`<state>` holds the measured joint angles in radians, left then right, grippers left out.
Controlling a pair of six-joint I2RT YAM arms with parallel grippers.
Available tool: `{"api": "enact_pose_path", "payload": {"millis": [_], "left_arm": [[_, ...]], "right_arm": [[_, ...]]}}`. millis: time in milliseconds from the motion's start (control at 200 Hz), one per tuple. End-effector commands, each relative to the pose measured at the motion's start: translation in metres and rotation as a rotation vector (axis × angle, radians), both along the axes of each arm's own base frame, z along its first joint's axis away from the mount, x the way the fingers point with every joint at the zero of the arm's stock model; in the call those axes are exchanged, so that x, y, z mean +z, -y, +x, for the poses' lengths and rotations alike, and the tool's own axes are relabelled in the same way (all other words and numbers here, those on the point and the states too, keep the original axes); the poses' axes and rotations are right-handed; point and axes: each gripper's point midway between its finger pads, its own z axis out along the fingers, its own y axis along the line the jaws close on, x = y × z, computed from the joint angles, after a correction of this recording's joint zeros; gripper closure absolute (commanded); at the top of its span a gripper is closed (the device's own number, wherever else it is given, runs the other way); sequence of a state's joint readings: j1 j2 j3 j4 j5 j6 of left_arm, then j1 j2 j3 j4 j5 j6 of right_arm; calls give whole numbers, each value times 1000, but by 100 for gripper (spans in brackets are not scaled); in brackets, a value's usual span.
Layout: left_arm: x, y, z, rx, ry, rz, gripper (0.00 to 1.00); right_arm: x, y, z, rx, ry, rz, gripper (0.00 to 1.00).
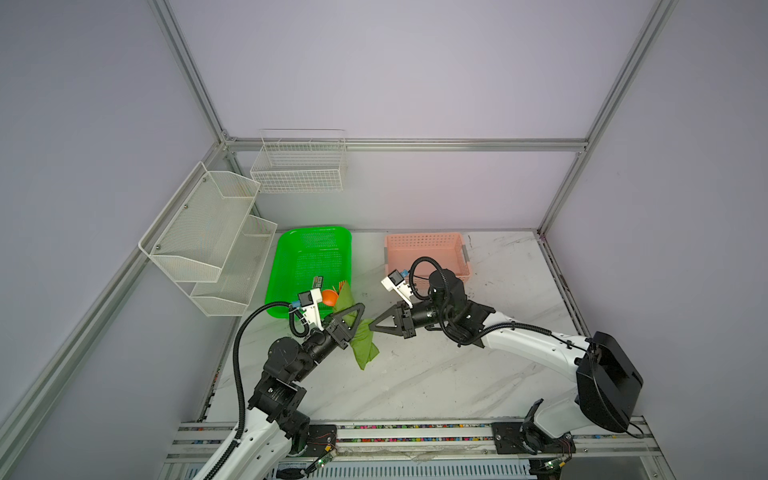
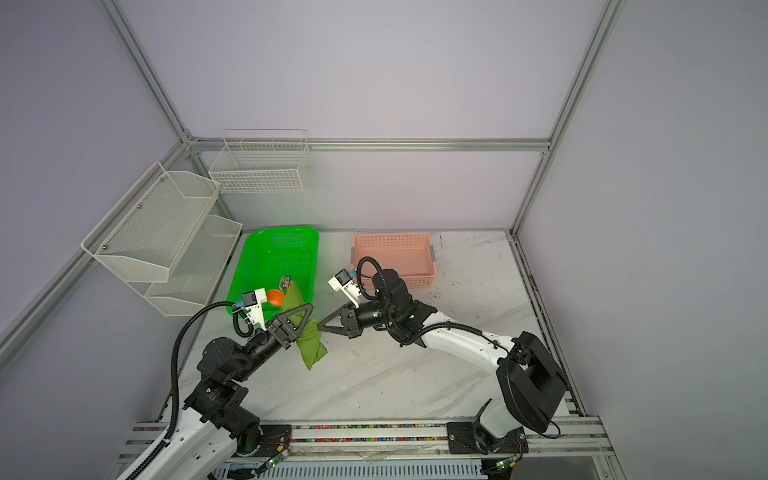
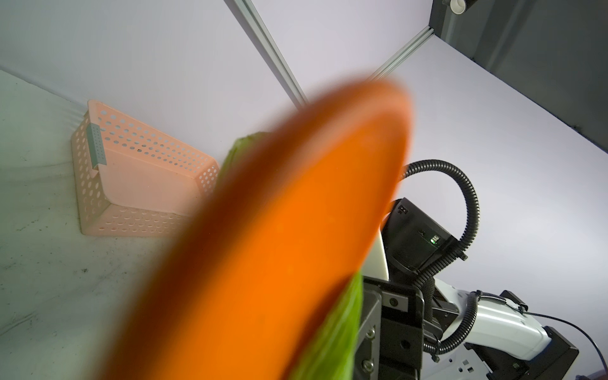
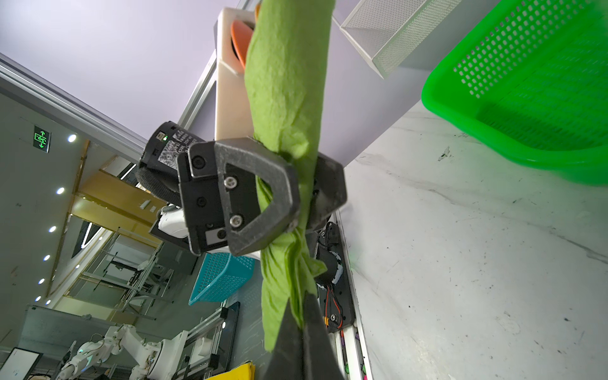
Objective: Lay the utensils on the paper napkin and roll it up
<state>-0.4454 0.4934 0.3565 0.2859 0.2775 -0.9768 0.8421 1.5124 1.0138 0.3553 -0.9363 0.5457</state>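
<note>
The left pincer clenched the rolled napkin above the desk, likely to keep the utensils wrapped, their orange ends poking out beyond it. The right pincer, clamped shut, touched the roll alongside, apparently steadying it.

The left arm is bent at the elbow and angled forward, with the left gripper clamped across the rolled paper napkin. The right arm reaches leftward toward the middle. The right gripper (jaws fully closed) points its tips at the left gripper, close beside it.
</note>
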Motion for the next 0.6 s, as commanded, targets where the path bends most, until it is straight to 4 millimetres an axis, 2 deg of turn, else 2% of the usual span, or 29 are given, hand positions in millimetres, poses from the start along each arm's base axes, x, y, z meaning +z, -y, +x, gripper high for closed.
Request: {"api": "enact_pose_path", "payload": {"millis": [0,145,365,415,595], "left_arm": [[60,-10,-12,17,149,-85,90],[59,-9,-10,15,142,-98,81],[60,-8,-11,4,141,-101,76],[59,-8,-11,4,140,-100,79],[57,-4,-11,-21,143,-106,97]], "right_arm": [[-14,8,22,-79,-11,-26,100],[-12,6,22,-72,-15,-16,100],[-15,5,22,-67,-20,-21,100],[-15,5,22,-65,-18,-18,100],[-11,3,21,-50,-22,-1,100]]}}
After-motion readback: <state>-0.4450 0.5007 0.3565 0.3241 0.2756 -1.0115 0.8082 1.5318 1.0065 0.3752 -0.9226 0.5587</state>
